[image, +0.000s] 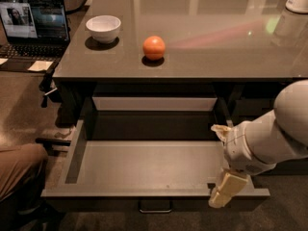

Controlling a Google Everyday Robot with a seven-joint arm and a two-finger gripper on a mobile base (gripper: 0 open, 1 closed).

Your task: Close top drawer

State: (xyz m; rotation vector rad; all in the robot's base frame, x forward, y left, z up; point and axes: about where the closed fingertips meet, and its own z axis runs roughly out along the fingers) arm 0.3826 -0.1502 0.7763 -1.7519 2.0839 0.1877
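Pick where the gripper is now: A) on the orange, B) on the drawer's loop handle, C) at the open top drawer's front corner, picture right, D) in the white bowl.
C: the gripper sits at the front corner of the pulled-out top drawer on the picture's right, apart from the loop handle, the orange and the bowl.

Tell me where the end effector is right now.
In the camera view the end effector is at lower right, by the front right corner of the open top drawer, to the right of its handle.
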